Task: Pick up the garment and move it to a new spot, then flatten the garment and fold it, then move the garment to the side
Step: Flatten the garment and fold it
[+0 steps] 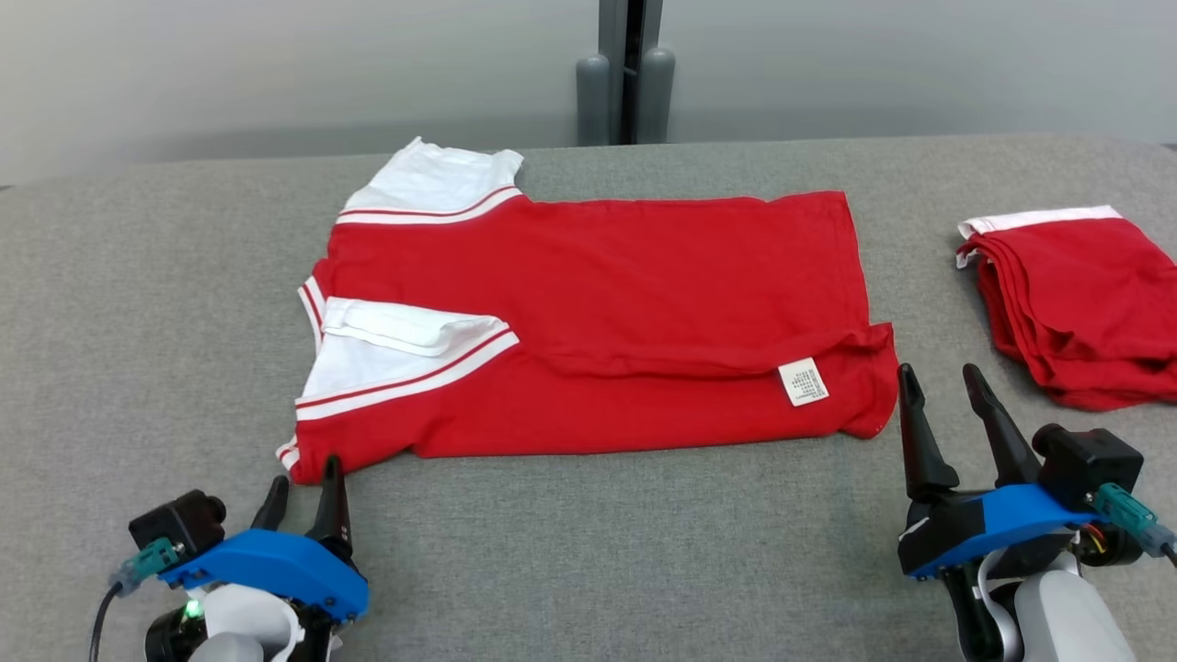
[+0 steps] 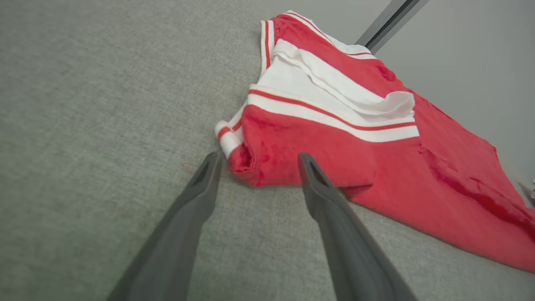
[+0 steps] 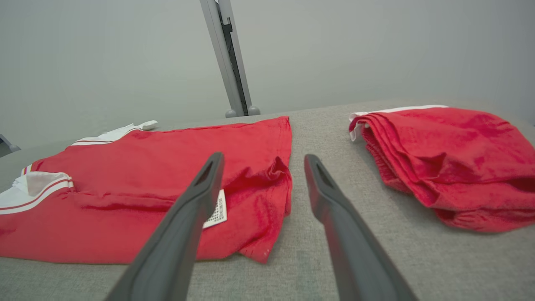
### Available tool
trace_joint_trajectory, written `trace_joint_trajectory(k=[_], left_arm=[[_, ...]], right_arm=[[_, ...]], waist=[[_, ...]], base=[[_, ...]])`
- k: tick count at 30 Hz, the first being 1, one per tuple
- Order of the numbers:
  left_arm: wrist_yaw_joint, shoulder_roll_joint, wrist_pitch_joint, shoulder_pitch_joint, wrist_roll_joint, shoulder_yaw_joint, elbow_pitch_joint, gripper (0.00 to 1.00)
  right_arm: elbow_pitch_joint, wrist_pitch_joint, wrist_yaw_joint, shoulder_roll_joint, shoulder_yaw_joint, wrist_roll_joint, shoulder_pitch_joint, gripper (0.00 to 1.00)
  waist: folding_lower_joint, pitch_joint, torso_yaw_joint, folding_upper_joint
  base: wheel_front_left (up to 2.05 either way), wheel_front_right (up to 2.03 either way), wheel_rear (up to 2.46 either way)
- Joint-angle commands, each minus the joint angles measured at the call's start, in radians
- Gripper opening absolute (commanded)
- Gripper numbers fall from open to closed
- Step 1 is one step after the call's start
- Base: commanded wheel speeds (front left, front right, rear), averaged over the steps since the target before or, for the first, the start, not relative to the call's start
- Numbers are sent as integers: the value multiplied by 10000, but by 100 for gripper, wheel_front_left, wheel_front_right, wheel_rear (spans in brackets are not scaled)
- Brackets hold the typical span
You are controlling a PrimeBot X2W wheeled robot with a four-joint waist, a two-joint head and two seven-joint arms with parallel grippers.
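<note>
Jaws released on both arms. Head view: half-folded red jersey (image 1: 598,303) on table (image 1: 138,322), just ahead. Left wrist: cuffed corner (image 2: 240,161) between jaws; pinch both layers. Right wrist: hem corner (image 3: 263,251) ahead, between; lower before clenching.

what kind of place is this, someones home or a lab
Most likely a robot lab or test bench, not a home: a grey fabric-covered table, a bare grey wall with a metal post, and a pile of folded red garments beside the red and white shirt.
</note>
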Motion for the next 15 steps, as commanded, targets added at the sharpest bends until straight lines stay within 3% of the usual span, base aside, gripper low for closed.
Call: trace_joint_trajectory(k=[1, 6, 7, 8, 9, 15], left_arm=[[33, 18, 62, -254, -61, 76, 70, 100], [5, 111, 101, -652, -223, 172, 424, 100], [-9, 134, 85, -728, -209, 159, 503, 94], [-92, 169, -23, -907, -179, 116, 597, 24], [-149, 194, -79, -994, -160, 80, 614, 0], [-300, 395, -625, -1479, 102, -29, 523, 0]], right_arm=[[-76, 108, 1, -18, 41, -17, 79, 100], [24, 506, 1, -18, 179, -125, -75, 100], [78, 574, 1, -17, 208, -96, -114, 100], [202, 645, 1, -18, 211, -63, -214, 100], [282, 682, 1, -18, 189, -68, -248, 100], [1130, 851, 1, -17, 160, 81, -736, 100]], waist=[[1, 91, -56, 0], [1, 337, -255, 0], [1, 376, -284, 0], [1, 451, -318, 0], [1, 486, -318, 0], [1, 634, -212, 0]], base=[[0, 0, 0], [0, 0, 0], [0, 0, 0], [0, 0, 0], [0, 0, 0], [0, 0, 0]])
